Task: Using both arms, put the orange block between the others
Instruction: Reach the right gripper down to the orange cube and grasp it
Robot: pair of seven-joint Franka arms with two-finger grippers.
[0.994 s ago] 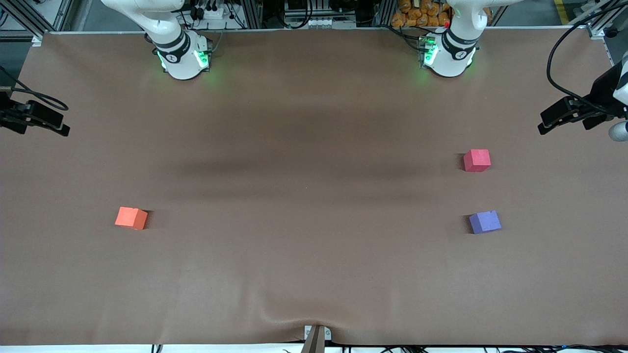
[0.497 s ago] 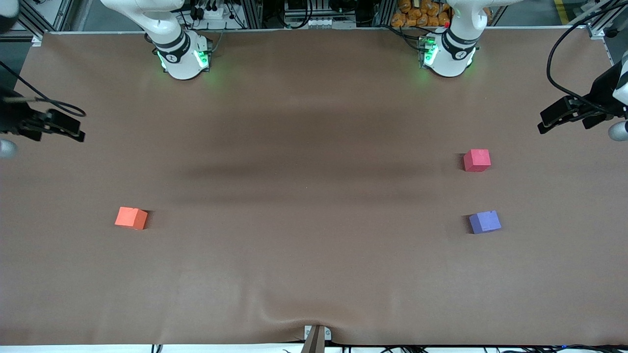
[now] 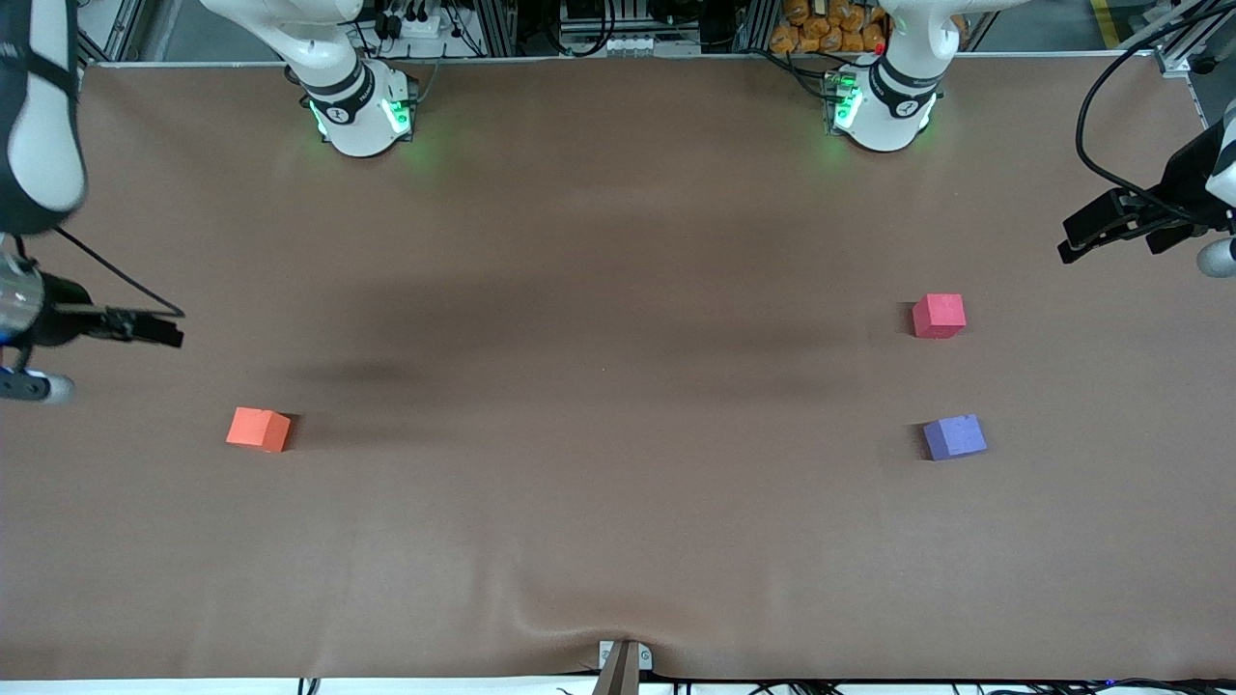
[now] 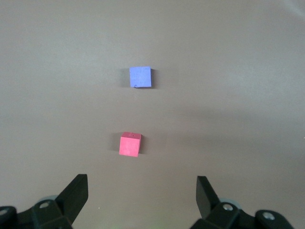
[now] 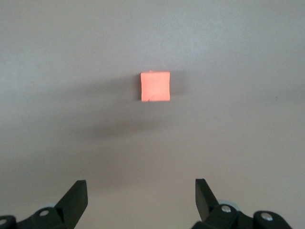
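Orange block [image 5: 155,86] | on table, apart from right end effector [image 5: 141,196] | jaws spread, empty

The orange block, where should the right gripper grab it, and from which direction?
Come straight down from above and pinch two opposite side faces of the orange block. It sits flat and alone on the table, sides unobstructed. The right gripper is open and up in the air, probably wide enough to straddle it.
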